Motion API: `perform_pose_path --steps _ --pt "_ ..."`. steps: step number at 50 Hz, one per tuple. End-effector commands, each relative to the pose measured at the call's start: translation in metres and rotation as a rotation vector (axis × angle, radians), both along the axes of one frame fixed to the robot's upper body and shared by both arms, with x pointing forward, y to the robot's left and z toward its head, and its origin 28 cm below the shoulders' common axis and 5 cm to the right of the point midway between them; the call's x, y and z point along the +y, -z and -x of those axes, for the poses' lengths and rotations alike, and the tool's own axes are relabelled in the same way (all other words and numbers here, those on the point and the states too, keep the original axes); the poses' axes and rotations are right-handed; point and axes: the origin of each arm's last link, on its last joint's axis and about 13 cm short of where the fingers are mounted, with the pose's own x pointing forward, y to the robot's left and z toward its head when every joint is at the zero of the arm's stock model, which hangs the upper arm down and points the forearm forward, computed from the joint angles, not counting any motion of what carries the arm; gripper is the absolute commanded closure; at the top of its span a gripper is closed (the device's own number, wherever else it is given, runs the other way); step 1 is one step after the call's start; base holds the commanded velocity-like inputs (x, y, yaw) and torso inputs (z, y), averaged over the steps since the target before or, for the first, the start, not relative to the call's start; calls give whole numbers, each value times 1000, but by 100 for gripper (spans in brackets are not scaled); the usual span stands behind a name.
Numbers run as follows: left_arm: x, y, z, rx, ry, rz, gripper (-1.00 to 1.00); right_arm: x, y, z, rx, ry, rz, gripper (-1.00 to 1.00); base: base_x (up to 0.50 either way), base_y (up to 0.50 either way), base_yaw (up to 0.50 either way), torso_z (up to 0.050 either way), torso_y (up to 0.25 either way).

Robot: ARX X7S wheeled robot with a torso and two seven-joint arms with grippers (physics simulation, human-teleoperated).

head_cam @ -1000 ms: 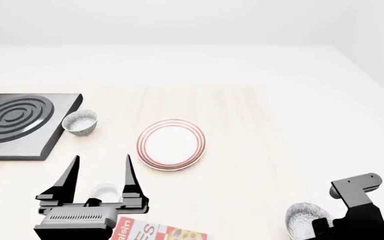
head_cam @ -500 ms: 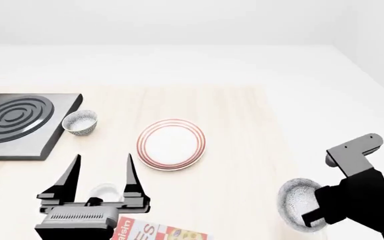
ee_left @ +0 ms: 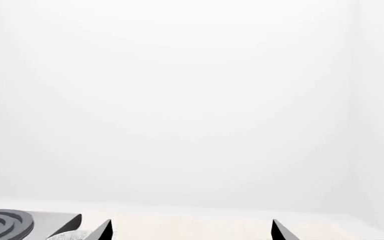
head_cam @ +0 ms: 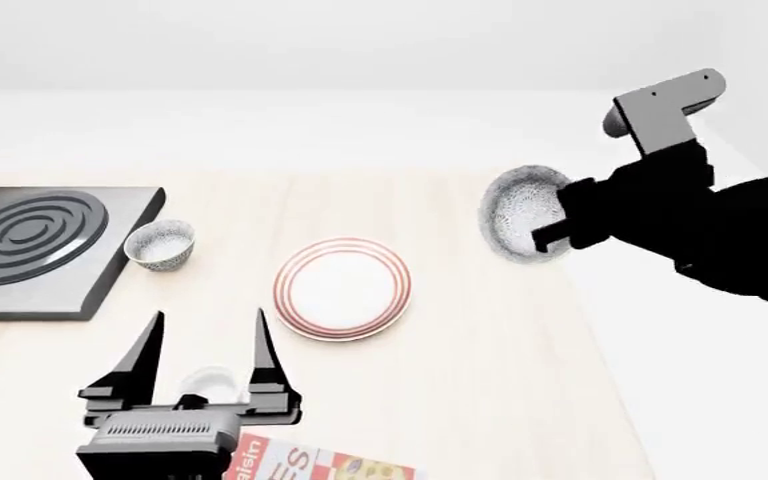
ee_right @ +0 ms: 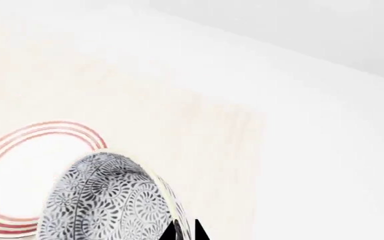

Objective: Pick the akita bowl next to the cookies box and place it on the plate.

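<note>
My right gripper [head_cam: 552,226] is shut on the rim of the akita bowl [head_cam: 523,213], a speckled grey-and-white bowl held tipped on its side in the air, to the right of and beyond the plate [head_cam: 343,288]. The right wrist view shows the bowl's patterned outside [ee_right: 105,202] over the ringed plate [ee_right: 18,170], with the rim pinched in the gripper [ee_right: 184,231]. Only a corner of the cookies box [head_cam: 311,465] shows at the near edge. My left gripper [head_cam: 207,340] is open, low over the near left.
A dark stove [head_cam: 37,245] sits at the far left with a second speckled bowl [head_cam: 160,244] beside it. A small white cup [head_cam: 208,383] lies between my left fingers. The wooden tabletop [head_cam: 491,350] ends just right of the held bowl.
My right arm has lifted the akita bowl from the near right corner up and away, to a spot high beside the plate's right. The left arm has not moved.
</note>
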Motion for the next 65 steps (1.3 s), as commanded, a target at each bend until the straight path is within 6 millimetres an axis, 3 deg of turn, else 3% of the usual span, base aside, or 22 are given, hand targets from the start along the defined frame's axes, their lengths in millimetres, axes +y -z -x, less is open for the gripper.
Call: perform_pose_path --steps 1,6,7,8,11,15,21,25,30,33,43,56,65 --pt "0 4 -2 7 -17 -13 -100 32 -27 -77 -154 -91 -147 100 0 0 0 0 0" --pt "1 3 1 -3 -26 -13 -100 56 -26 -113 -191 -111 -203 100 0 0 0 0 0" --pt "1 3 1 -3 -27 -12 -100 52 -16 -115 -162 -76 -210 100 0 0 0 0 0" --pt "1 3 2 -1 -28 -12 -100 64 -9 -116 -170 -97 -238 100 0 0 0 0 0" --pt "4 1 3 -24 -41 -19 -100 86 7 -117 -135 -138 -232 100 0 0 0 0 0" --pt "6 2 4 -24 -51 -21 -100 101 12 -116 -120 -139 -316 100 0 0 0 0 0" --pt "10 5 7 5 -33 -32 -100 115 19 -112 -56 -60 -502 100 0 0 0 0 0" --pt "14 7 8 8 -42 -27 -100 124 29 -111 -35 -18 -526 100 0 0 0 0 0" --pt "18 8 10 15 -53 -20 -100 135 34 -110 -55 -124 -541 100 0 0 0 0 0" --pt "19 8 13 21 -52 -16 -100 139 40 -104 72 -150 -625 100 0 0 0 0 0" --pt "20 9 18 27 -54 3 -100 146 31 -97 238 -180 -1014 100 0 0 0 0 0" --pt "18 12 19 30 -82 -34 -100 148 41 -93 310 -145 -930 100 0 0 0 0 1" --pt "17 12 22 29 -92 -38 -100 146 44 -93 314 -110 -872 100 0 0 0 1 -241"
